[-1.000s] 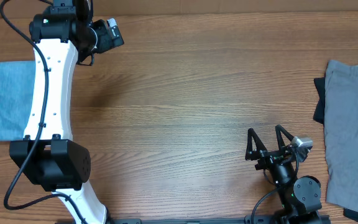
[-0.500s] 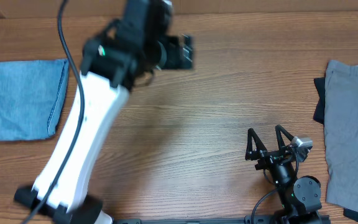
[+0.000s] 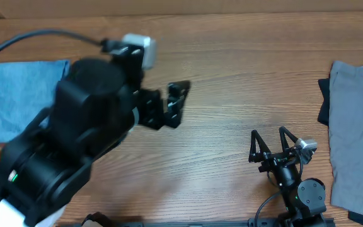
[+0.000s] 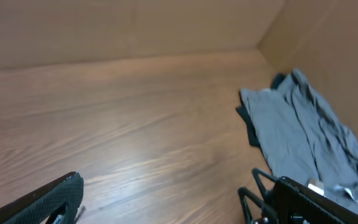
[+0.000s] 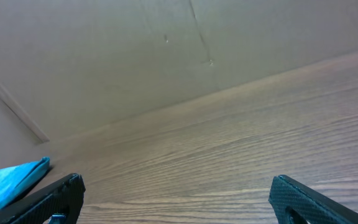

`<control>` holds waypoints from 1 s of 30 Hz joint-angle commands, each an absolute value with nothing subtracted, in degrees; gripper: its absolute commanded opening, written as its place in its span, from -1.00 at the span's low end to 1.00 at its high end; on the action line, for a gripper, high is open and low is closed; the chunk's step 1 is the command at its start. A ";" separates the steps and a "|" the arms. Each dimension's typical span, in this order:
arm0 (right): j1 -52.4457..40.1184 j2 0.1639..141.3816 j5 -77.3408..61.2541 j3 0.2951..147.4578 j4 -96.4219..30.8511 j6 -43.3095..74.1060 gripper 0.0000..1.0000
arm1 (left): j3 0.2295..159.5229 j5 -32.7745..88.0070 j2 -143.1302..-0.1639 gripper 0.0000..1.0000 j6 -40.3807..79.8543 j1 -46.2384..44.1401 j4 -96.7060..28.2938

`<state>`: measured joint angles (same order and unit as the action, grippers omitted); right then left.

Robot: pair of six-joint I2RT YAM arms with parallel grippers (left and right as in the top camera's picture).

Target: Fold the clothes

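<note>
Overhead: folded light blue jeans [image 3: 21,94] lie at the left edge, partly hidden by the left arm. The left gripper [image 3: 180,101] hangs spread and empty over mid-table. The right gripper [image 3: 273,142], also spread, sits lower right.

Left wrist: a grey garment [image 4: 303,137] lies over a dark one [image 4: 252,127] at right. It is probably next; approach its near edge low with the jaws wide.

Right wrist: a blue corner of the jeans shows lower left.

Half a second earlier the left arm was lower and the jeans were uncovered; the right arm is unchanged.
</note>
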<state>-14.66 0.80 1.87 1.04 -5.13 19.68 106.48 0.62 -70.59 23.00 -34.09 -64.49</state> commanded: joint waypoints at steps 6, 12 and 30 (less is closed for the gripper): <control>-14.39 0.16 1.85 0.45 -4.73 19.46 1.00 | 72.55 0.97 -48.95 1.00 24.91 -22.28 -53.12; -14.39 0.16 1.85 0.45 -4.73 19.46 1.00 | 48.71 0.91 -36.51 1.00 24.91 -16.78 -33.04; -14.39 0.16 1.85 0.45 -4.73 19.46 1.00 | 1.41 0.89 -14.06 1.00 24.62 -7.77 10.79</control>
